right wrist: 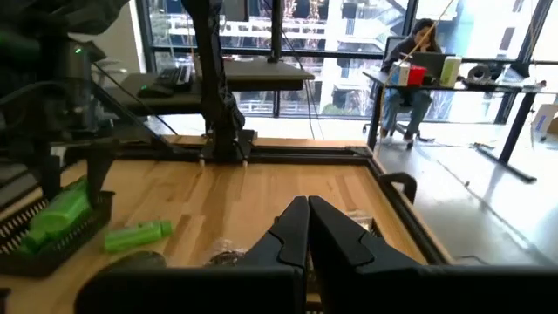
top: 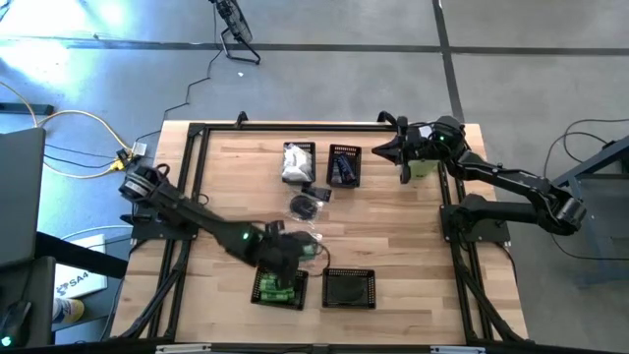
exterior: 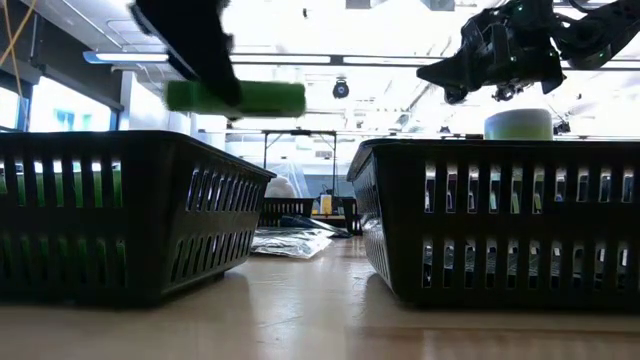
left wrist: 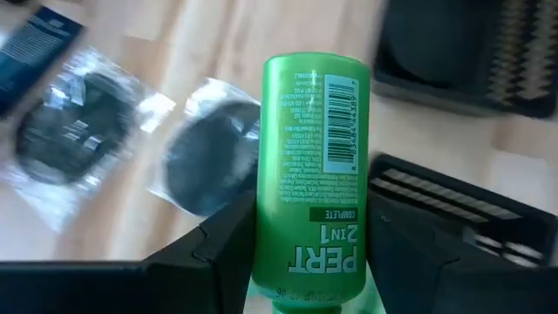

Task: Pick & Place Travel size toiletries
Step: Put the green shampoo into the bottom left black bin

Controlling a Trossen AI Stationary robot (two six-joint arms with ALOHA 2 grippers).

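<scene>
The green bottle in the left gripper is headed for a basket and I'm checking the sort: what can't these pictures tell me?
- High view: the green bottle is mostly hidden under the left gripper.
- Low view: the near basket walls hide what lies inside.
- Left wrist view: the clear-wrapped dark discs are blurred, with no readable labels.
- Right wrist view: the shut right gripper blocks the table below it.

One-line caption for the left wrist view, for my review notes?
Left pincer grips a green Pert bottle above the wooden table, with clear-wrapped dark items beyond.
</scene>
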